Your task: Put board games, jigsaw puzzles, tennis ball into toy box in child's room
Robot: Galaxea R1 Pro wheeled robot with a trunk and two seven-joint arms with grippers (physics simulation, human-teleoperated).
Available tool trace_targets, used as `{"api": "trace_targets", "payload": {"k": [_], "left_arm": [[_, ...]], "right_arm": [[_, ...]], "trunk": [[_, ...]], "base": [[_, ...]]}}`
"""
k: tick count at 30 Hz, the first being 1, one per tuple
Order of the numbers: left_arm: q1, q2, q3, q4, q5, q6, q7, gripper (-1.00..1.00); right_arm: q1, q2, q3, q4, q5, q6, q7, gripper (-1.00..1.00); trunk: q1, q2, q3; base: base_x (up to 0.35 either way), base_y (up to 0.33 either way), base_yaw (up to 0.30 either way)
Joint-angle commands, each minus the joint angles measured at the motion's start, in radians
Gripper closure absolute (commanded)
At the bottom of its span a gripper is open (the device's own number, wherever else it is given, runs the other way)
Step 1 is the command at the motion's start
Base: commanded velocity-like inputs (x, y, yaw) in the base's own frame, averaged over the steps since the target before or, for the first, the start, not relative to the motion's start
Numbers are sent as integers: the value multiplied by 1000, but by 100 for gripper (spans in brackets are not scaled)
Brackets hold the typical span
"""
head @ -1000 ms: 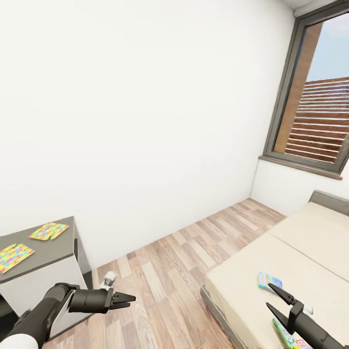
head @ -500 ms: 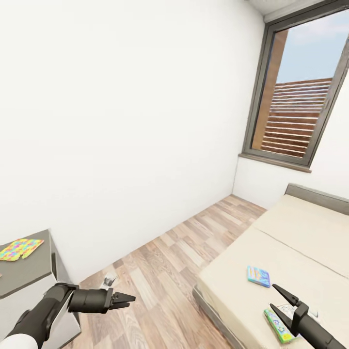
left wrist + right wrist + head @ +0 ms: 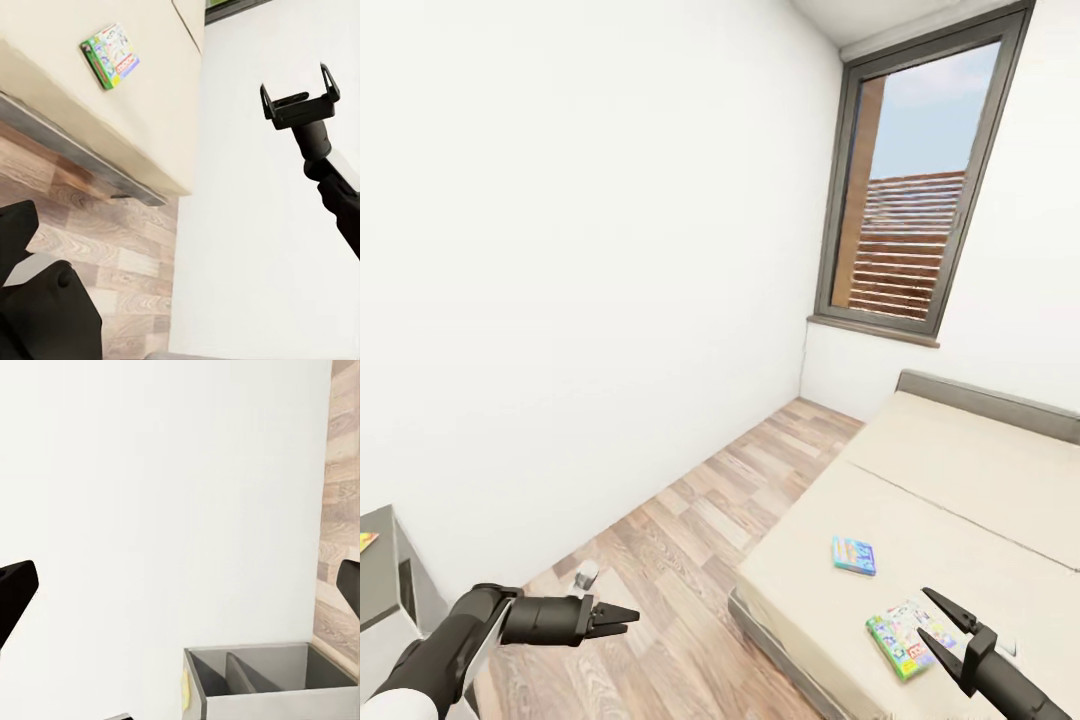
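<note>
Two board games lie on the beige bed (image 3: 960, 480): a light blue one (image 3: 854, 555) and a green-edged multicolour one (image 3: 898, 640), the latter also in the left wrist view (image 3: 110, 55). My right gripper (image 3: 924, 613) hovers open just right of the green-edged box, with nothing between its fingers; the left wrist view shows it open too (image 3: 298, 94). My left gripper (image 3: 628, 620) is held over the wood floor, far left of the bed, its tips slightly apart and empty. A corner of a jigsaw puzzle (image 3: 364, 541) shows on the dark table top (image 3: 378, 575) at the left edge.
A tall grey-framed window (image 3: 910, 200) stands above the bed's head. A strip of wood-plank floor (image 3: 700, 540) runs between the white wall and the bed. The right wrist view shows a grey open compartment unit (image 3: 262, 675) against a white wall.
The head view has swung right: the table and puzzles slid off to the left, and the bed with both board games came further into view. Both grippers keep their pose.
</note>
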Motion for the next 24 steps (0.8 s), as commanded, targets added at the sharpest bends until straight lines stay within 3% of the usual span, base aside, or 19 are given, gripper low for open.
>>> {"api": "trace_targets", "payload": {"k": [1, 9, 24], "left_arm": [[0, 0, 1, 0, -1, 11, -4, -100], [0, 0, 1, -1, -1, 0, -5, -100], [0, 0, 1, 0, -2, -38, -7, -100]], "right_arm": [[-1, 0, -2, 1, 2, 4, 4, -100], [-1, 0, -1, 1, 2, 4, 4, -100], [-1, 0, -2, 1, 3, 2, 4, -100]], "trunk": [[0, -1, 0], [0, -1, 6], [0, -1, 16]], "base": [[1, 1, -280], [15, 1, -280], [117, 56, -279]]}}
